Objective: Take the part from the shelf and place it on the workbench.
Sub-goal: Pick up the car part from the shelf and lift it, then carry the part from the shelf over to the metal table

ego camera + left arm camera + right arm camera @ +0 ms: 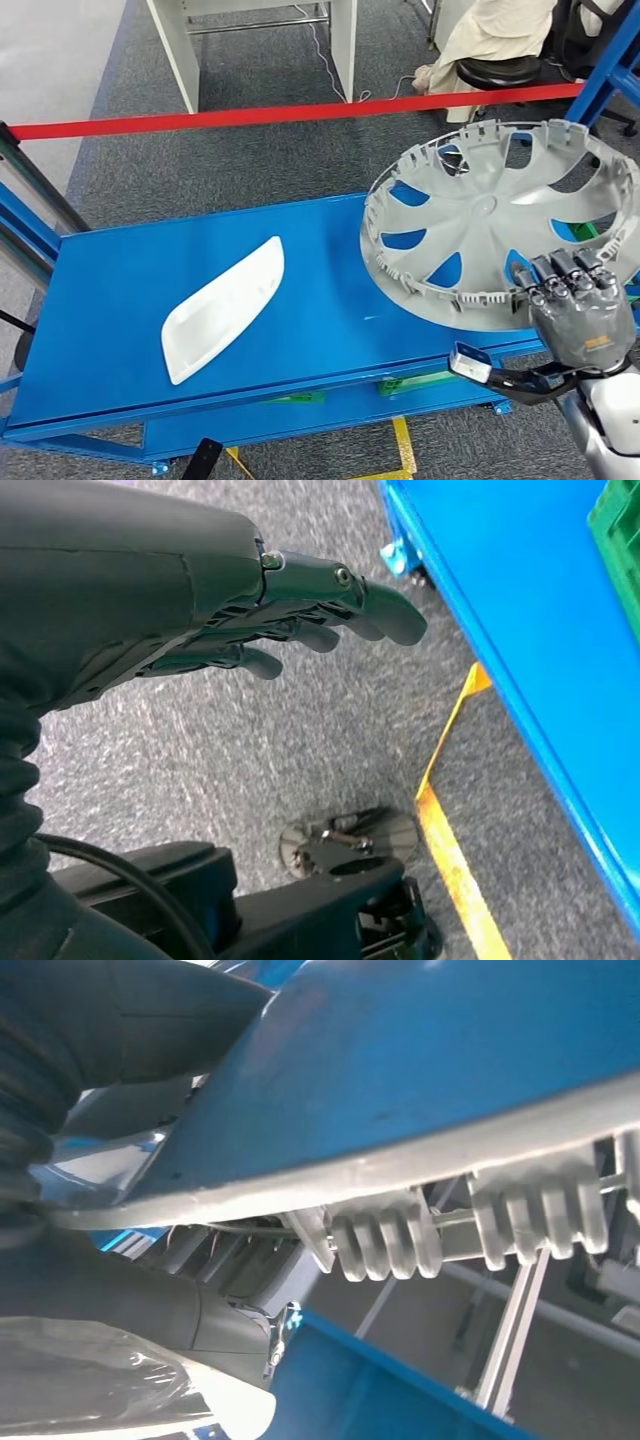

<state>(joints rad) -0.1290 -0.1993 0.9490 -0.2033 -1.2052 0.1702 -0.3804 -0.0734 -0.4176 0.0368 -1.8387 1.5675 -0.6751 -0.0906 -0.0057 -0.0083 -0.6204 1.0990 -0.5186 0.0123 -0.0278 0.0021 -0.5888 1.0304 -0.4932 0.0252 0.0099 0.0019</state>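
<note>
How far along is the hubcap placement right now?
Done: the grey hubcap is off the shelf, gripped at its near rim by the right hand. In hand: it hangs tilted over the blue workbench, to the right of a white part. Left: set it down and release. The left hand hangs empty.

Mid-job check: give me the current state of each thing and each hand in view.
Grey wheel cover: held at its rim, tilted above the bench's right end.
White part: lying flat on the blue workbench, untouched.
Right hand: grips the wheel cover's rim.
Left hand: empty, fingers extended, over the floor.
</note>
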